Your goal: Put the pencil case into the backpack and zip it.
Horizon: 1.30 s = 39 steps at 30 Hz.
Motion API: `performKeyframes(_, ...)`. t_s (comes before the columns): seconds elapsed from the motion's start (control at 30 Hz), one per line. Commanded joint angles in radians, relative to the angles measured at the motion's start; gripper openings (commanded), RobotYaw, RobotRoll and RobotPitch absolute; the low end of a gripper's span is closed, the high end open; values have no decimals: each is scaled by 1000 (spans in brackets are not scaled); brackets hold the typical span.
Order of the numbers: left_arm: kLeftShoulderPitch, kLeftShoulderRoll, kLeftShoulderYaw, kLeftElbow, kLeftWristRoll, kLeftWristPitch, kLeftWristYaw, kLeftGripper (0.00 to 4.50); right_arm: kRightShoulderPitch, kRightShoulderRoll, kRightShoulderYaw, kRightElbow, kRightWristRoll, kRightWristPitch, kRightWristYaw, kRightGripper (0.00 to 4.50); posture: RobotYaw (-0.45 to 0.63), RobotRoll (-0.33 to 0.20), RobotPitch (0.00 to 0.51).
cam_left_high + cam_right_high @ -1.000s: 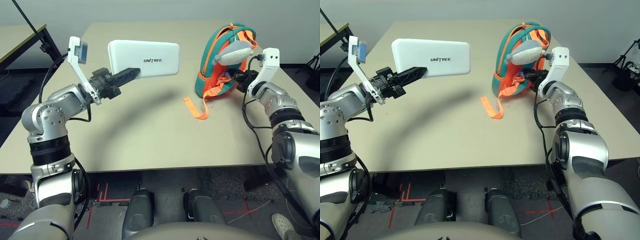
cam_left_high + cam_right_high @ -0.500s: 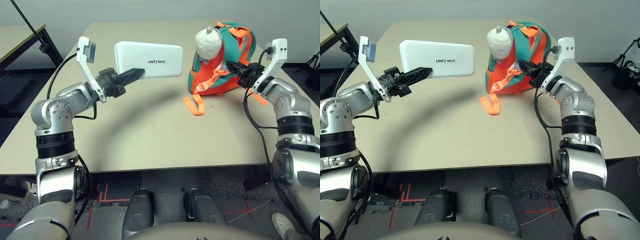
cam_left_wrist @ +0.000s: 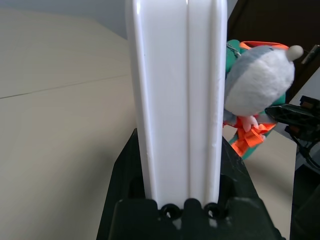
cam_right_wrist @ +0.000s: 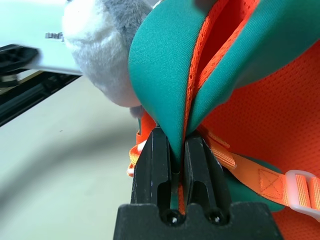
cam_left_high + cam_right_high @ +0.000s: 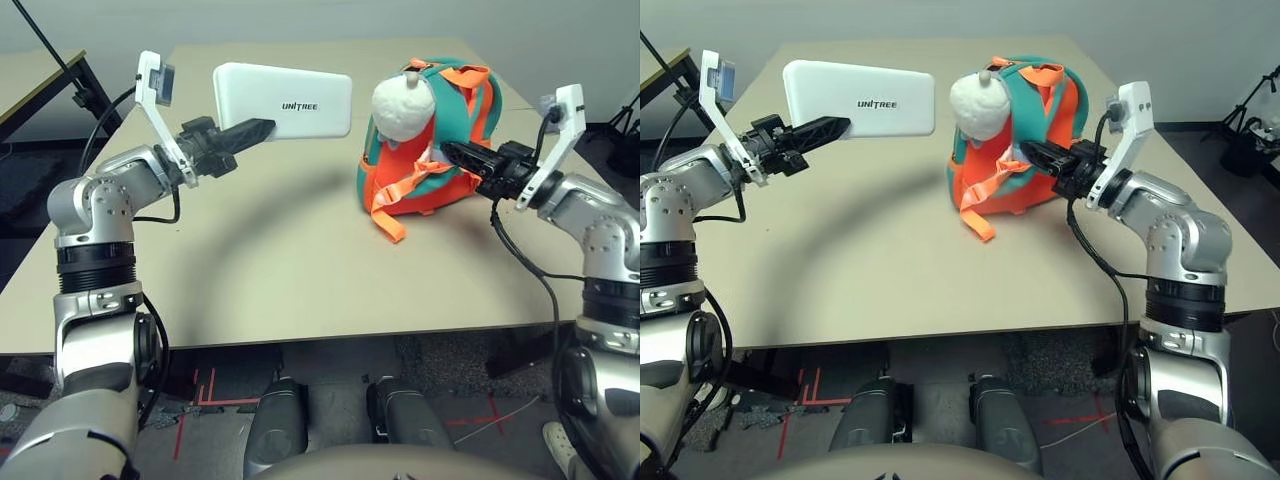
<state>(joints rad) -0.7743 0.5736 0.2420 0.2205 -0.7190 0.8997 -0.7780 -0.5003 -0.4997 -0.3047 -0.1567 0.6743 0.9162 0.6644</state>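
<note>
My left gripper (image 5: 262, 129) is shut on the end of the white pencil case (image 5: 284, 99), holding it in the air above the far left of the table; the case (image 3: 176, 100) stands edge-on between the fingers. The teal and orange backpack (image 5: 450, 155) stands upright to its right, with a plush animal charm (image 5: 398, 106) hanging on its front. My right gripper (image 5: 447, 152) is shut on a teal fold of the backpack (image 4: 170, 70) from the right side.
The tan table (image 5: 280, 260) has open surface in front of the backpack and under the case. An orange strap (image 5: 384, 215) trails from the backpack onto the table. A second table (image 5: 40, 85) stands at the far left.
My right gripper has pulled the backpack toward the table's middle and stood it more upright. My left arm has shifted the pencil case slightly.
</note>
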Motion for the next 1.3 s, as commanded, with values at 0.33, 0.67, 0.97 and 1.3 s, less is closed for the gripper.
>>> performKeyframes(0.33,-37,68,-76,-29,49,-25,-106,1300,107,16,22,-141,128,60,-30,16,-95,0,27)
performKeyframes(0.67,-43,176,-96,-141,35,16,-178,1300,124,21,95,-97,98,33,-23,16,-67,0,23)
performKeyframes(0.97,-47,182,-123,-167,34,37,-228,1300,133,11,116,-67,90,-2,-15,16,-71,0,25)
performKeyframes(1.3,-108,117,-210,-55,110,-58,-269,1300,160,4,95,-103,113,-2,-29,16,-123,0,26)
